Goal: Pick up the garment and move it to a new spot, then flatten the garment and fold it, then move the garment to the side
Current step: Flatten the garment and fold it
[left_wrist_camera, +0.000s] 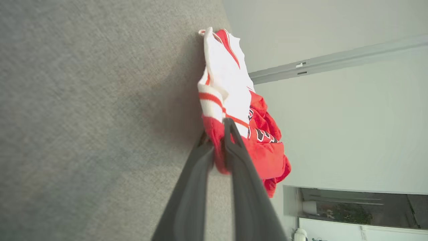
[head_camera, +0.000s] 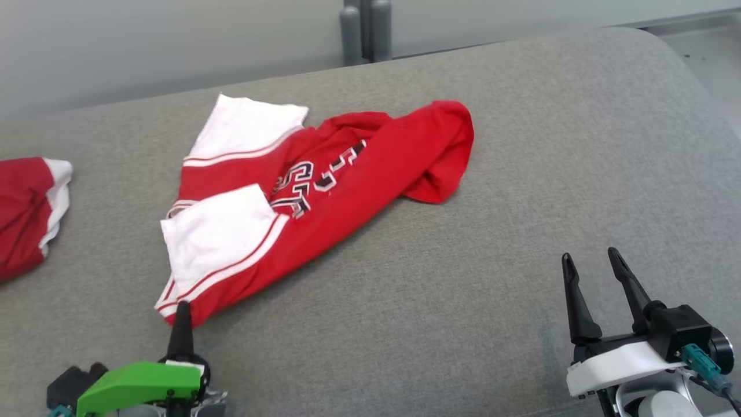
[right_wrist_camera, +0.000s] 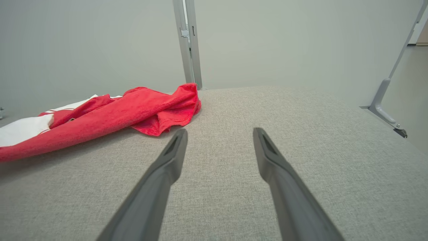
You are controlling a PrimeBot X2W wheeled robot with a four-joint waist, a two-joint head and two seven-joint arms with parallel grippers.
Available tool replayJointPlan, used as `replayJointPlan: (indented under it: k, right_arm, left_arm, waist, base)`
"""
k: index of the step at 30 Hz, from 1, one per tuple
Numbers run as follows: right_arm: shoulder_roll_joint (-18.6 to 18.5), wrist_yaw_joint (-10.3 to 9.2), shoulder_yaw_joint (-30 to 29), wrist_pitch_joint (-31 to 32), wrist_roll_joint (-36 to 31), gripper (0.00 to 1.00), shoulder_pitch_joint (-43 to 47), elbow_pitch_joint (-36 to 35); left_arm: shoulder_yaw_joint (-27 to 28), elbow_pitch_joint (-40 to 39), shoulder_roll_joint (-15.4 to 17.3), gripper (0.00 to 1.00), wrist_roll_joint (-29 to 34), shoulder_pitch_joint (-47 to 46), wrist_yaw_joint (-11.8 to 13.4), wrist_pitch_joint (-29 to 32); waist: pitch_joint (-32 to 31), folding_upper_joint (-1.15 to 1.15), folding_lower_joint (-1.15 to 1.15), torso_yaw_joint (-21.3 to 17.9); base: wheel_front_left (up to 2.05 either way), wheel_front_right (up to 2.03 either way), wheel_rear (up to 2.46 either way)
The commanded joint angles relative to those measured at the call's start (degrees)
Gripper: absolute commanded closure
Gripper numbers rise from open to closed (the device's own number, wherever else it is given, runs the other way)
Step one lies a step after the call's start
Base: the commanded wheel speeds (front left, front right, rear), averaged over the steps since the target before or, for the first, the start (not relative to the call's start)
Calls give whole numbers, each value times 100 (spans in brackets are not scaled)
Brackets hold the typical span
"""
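In the head view the garment [head_camera: 312,191] lies crumpled at frame centre, neither flattened nor folded, its lower-left corner at your left gripper [head_camera: 181,321]. The left wrist view shows that claw clamped on the red hem, but you're now starting to let it go. In the right wrist view the right gripper [right_wrist_camera: 219,132] gapes empty, garment at left.

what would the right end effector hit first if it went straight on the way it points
Most likely only the bare grey surface: the open right end effector points past the garment, which lies off to its left. Depth is unclear, so it may skim above the surface to the far edge.
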Motion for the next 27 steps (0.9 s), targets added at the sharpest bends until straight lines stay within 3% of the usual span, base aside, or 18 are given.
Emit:
replayJointPlan:
  k: [1,3,4,5,6,7,8,11,14,17,19,22,27]
  right_arm:
    - [-44,-1,-14,-18,-73,0,68,2]
    - [-63,-1,-18,-18,-89,0,90,-1]
    - [-75,-1,-17,-18,-95,0,102,-2]
    - [-82,0,-2,-18,-98,0,101,-4]
    - [-81,0,19,-18,-100,0,92,-5]
    - [-81,-1,19,-18,-104,0,89,-4]
    - [-82,-1,16,-18,-100,0,97,-5]
    - [-72,0,40,-18,-87,0,118,6]
    - [-62,-1,12,-18,-66,0,119,-16]
    - [-48,0,-80,-18,-50,0,175,-56]
    - [-45,-1,-56,-18,-72,0,185,-78]
    - [-56,-1,-36,-18,-109,0,126,-95]
    - [-53,0,8,-18,-99,0,-1,-97]
  left_arm:
    - [-61,212,147,100,373,117,-1,-109]
    - [-67,484,122,100,560,145,-23,-185]
    - [-64,644,168,90,677,160,-1,-215]
    - [-42,785,200,68,792,164,22,-250]
    - [-8,913,211,53,883,157,37,-259]
    - [0,1033,214,12,934,152,37,-282]
    - [21,1151,207,0,984,143,47,-290]
    - [81,1408,273,0,1272,94,138,-313]
    - [528,1449,532,0,2477,84,532,-352]
    - [753,1002,98,0,3293,55,446,-326]
    - [642,676,35,0,3717,-149,384,-332]
    - [51,492,-206,0,4082,-560,261,-224]
    - [-712,833,-320,0,4405,-1362,110,358]
  waist:
    - [-216,0,0,268]
    - [-241,0,0,290]
    - [-253,0,0,290]
    - [-256,0,0,279]
    - [-254,0,0,258]
    - [-258,0,0,231]
    - [-258,0,0,203]
    - [-255,0,0,87]
    - [-254,0,0,-108]
    - [-241,0,0,-175]
    - [-196,0,0,-225]
    - [-118,0,0,-300]
    - [-8,0,0,-463]
  base:
    - [0,0,0]
    - [0,0,0]
    - [0,0,0]
    - [0,0,0]
    - [0,0,0]
    - [0,0,0]
    - [0,0,0]
    - [0,0,0]
    - [0,0,0]
    - [0,0,0]
    - [0,0,0]
    - [0,0,0]
    - [0,0,0]
